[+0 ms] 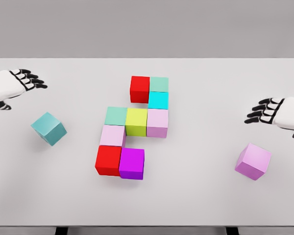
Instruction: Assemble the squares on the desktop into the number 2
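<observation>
Nine cubes are sitting joined near the middle of the white table (196, 205), running from the red cube (139, 88) at the top down to the magenta cube (132, 163) at the bottom, while the teal cube (48, 129) is lying loose toward the left edge and the pink cube (253, 161) toward the right edge. The left hand (20, 83) and right hand (268, 111) are hovering with fingers relaxed, holding nothing. Bringing a loose cube in is likely risking a nudge that knocks the packed figure crooked.

Simulated lab bench: bare white table (196, 196), grey backdrop, coloured cubes (137, 122).
</observation>
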{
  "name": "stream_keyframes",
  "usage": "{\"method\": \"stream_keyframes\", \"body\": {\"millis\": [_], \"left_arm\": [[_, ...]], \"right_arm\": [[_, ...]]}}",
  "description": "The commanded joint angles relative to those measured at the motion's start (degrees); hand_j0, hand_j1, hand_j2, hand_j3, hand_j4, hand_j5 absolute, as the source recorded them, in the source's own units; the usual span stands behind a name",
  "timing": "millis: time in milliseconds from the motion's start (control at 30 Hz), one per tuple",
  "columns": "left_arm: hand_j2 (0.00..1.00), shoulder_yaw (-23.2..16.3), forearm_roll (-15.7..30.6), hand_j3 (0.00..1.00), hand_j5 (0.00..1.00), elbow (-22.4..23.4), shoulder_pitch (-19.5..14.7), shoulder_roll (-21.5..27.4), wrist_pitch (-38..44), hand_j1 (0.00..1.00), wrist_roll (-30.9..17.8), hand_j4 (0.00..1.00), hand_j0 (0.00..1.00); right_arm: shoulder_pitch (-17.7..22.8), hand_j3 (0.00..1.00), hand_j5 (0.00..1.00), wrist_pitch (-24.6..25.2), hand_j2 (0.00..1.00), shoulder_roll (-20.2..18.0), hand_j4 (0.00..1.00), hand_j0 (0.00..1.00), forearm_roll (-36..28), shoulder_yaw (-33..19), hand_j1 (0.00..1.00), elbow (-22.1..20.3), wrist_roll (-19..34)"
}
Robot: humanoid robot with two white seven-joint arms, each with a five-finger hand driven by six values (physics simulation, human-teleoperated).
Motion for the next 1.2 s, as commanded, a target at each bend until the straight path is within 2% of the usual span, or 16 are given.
{"method": "stream_keyframes", "body": {"millis": [0, 133, 467, 600, 867, 1000, 1167], "left_arm": [[1.00, -1.22, 0.15, 1.00, 1.00, -0.01, -0.09, 0.02, 0.02, 1.00, 0.02, 1.00, 1.00], [1.00, -2.98, 0.15, 1.00, 1.00, -0.10, -0.44, -0.15, 0.02, 1.00, -0.07, 1.00, 1.00], [1.00, -6.32, 1.03, 1.00, 1.00, 0.17, -0.61, -0.15, 0.02, 1.00, 0.19, 1.00, 1.00], [1.00, -7.46, 2.78, 1.00, 1.00, 0.43, -0.61, 0.11, 0.02, 1.00, 0.37, 1.00, 1.00], [1.00, -7.90, 2.87, 1.00, 1.00, 0.43, -0.61, 1.69, 0.02, 1.00, 0.37, 1.00, 1.00], [1.00, -9.92, 8.50, 1.00, 1.00, 0.69, -0.61, 2.40, 0.02, 1.00, 0.45, 1.00, 1.00], [1.00, -11.24, 13.07, 1.00, 1.00, 1.13, -0.53, 2.40, 0.02, 1.00, 0.45, 1.00, 1.00]], "right_arm": [[-0.08, 1.00, 1.00, 0.09, 1.00, -1.09, 1.00, 1.00, 0.12, 3.92, 1.00, -0.15, 0.02], [-0.08, 1.00, 1.00, 0.09, 1.00, -0.91, 1.00, 1.00, 1.09, 5.24, 1.00, -0.15, 0.11], [0.09, 1.00, 1.00, 0.09, 1.00, 3.39, 1.00, 1.00, 2.32, 5.33, 1.00, -0.15, 0.02], [0.18, 1.00, 1.00, 0.09, 1.00, 3.40, 1.00, 1.00, 2.49, 6.39, 1.00, -0.15, 0.11], [0.62, 1.00, 1.00, 0.09, 1.00, 3.92, 1.00, 1.00, 2.49, 6.56, 1.00, -0.15, 0.11], [0.62, 1.00, 1.00, 0.09, 1.00, 4.71, 1.00, 1.00, 2.49, 7.88, 1.00, -0.15, 0.20], [0.71, 1.00, 1.00, 0.09, 1.00, 5.15, 1.00, 1.00, 3.11, 8.50, 1.00, -0.15, 0.55]]}}
